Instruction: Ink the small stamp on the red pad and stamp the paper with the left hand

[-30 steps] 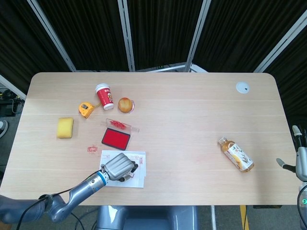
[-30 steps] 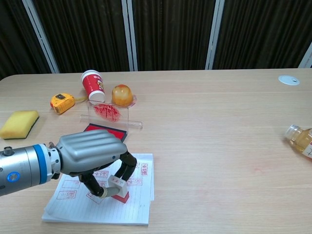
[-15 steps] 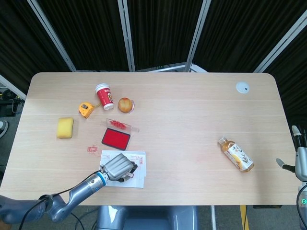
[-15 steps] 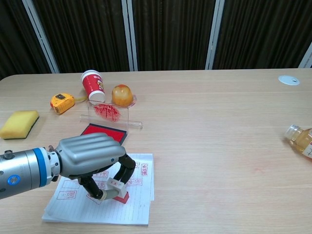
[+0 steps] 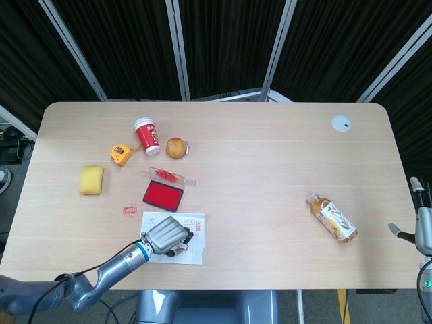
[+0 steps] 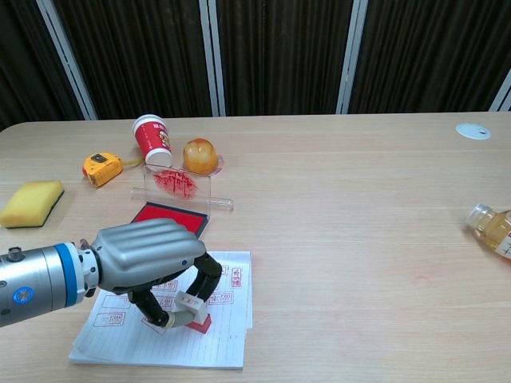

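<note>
1. The left hand (image 6: 148, 255) is over the paper (image 6: 112, 335), its fingers (image 6: 209, 271) curled around the small stamp (image 6: 192, 313), which it holds with the red base down on the sheet.
2. The small stamp leans slightly rather than standing fully upright; its red foot touches the paper near the sheet's right part.
3. The paper lies flat on the table (image 6: 335, 207), just in front of the red ink pad (image 6: 169, 215), and carries several red stamp marks in printed boxes.
4. The red ink pad sits open just behind the paper, with its clear lid (image 6: 177, 185) standing upright at its far edge; the lid is smeared with red ink.
5. Behind the red ink pad stand a red paper cup (image 6: 152, 140) and, just to its right, an orange rounded object (image 6: 200, 155) in a clear wrapper.
6. A yellow tape measure (image 6: 102, 168) lies left of the red ink pad, and a yellow sponge (image 6: 30, 203) lies further left.
7. A red ink smudge (image 5: 129, 210) marks the table just left of the paper.
8. A bottle of amber drink (image 5: 331, 218) lies on its side well to the right of the red ink pad, and a white disc (image 5: 341, 123) is set in the table's far right corner.
9. The right hand (image 5: 422, 226) shows only at the right edge of the head view, well apart from the red ink pad; whether its fingers are wide or narrow cannot be told.
</note>
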Available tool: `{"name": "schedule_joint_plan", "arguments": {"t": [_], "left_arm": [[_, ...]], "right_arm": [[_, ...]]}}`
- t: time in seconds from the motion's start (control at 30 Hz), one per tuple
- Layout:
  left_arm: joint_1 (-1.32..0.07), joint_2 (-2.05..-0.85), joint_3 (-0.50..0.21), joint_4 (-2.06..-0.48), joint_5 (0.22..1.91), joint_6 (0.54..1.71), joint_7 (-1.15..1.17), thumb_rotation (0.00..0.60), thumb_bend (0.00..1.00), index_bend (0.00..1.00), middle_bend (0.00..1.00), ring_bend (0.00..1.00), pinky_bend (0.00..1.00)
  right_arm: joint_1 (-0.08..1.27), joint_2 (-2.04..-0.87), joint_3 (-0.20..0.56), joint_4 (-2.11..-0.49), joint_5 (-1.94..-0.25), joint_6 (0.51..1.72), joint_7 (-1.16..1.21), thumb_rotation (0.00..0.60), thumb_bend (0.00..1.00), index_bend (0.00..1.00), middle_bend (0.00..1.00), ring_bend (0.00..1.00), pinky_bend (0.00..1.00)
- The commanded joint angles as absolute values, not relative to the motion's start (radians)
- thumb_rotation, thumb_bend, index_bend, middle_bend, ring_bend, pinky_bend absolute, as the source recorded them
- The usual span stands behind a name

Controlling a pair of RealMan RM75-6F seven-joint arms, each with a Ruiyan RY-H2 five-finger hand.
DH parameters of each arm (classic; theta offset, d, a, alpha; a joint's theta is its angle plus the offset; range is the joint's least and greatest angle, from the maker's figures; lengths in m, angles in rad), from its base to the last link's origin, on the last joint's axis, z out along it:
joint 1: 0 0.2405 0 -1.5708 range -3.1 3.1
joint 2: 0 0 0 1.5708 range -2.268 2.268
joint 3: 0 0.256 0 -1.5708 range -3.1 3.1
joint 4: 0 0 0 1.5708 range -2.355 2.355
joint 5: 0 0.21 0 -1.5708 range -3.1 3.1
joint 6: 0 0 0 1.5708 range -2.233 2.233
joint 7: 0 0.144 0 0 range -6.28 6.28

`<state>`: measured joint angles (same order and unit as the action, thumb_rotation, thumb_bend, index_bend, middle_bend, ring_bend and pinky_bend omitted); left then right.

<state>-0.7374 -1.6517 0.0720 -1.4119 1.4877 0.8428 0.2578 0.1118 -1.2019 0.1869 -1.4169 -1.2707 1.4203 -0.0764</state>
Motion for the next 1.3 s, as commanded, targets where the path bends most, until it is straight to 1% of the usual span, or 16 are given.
{"name": "schedule_joint_plan", "arguments": {"t": [0.03, 0.87, 1.13, 1.3], "left_arm": [[-0.736, -1.655, 0.073, -1.407, 1.490, 0.842, 0.257, 0.600, 0.42, 0.62, 0.55, 0.77, 0.81], [-0.733, -1.664, 0.072, -1.391, 1.494, 0.838, 0.244, 0.600, 0.42, 0.62, 0.55, 0.77, 0.81], [-0.733, -1.638, 0.063, -1.421, 1.508, 0.858, 0.232, 0.600, 0.42, 0.62, 0.55, 0.77, 0.81], [-0.734, -1.580, 0.053, -1.496, 1.542, 0.902, 0.211, 0.600, 0.42, 0.62, 0.55, 0.77, 0.81]], "right_arm": [[0.112, -1.202, 0.187, -1.417, -1.271, 1.421, -0.077, 0.600, 0.00, 0.00, 0.00, 0.00, 0.00], [0.113, -1.204, 0.187, -1.412, -1.267, 1.415, -0.078, 0.600, 0.00, 0.00, 0.00, 0.00, 0.00], [0.114, -1.205, 0.187, -1.412, -1.266, 1.414, -0.079, 0.600, 0.00, 0.00, 0.00, 0.00, 0.00], [0.113, -1.205, 0.186, -1.412, -1.267, 1.416, -0.079, 0.600, 0.00, 0.00, 0.00, 0.00, 0.00]]}}
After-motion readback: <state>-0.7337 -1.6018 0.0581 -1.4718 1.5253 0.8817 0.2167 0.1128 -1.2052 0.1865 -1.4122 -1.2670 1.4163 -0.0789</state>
